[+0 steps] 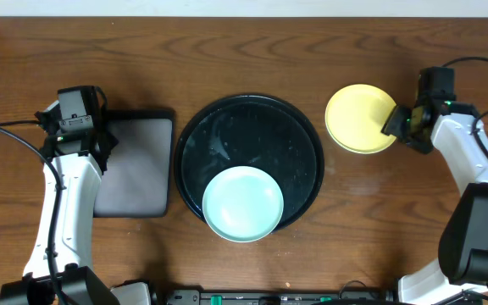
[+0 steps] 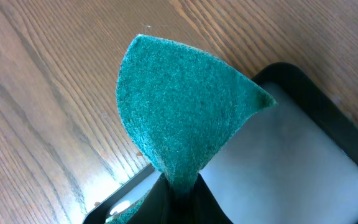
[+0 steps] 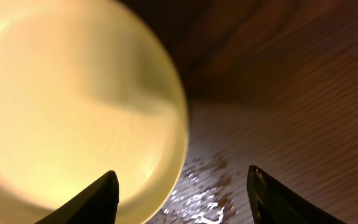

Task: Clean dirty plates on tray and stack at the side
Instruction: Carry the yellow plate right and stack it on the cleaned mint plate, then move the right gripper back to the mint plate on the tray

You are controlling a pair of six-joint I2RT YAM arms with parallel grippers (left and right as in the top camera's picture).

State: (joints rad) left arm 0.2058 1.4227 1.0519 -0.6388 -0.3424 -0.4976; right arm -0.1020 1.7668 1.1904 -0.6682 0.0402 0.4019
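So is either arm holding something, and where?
The left gripper pinches the green cloth at its lower edge; the right gripper is open, holding nothing.

From my feed I see a rectangular black tray (image 1: pixel 134 165) lying flat on the wooden table (image 1: pixel 252 51). A green cloth is held curled upright above that tray's edge.

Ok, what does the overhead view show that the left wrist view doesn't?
Only overhead: the round black tray with a mint plate at its edge nearest the robot, and the yellow plate on the table to its right. Only left wrist: a green cloth pinched upright in the left jaws. Both: the rectangular tray and the wooden table.
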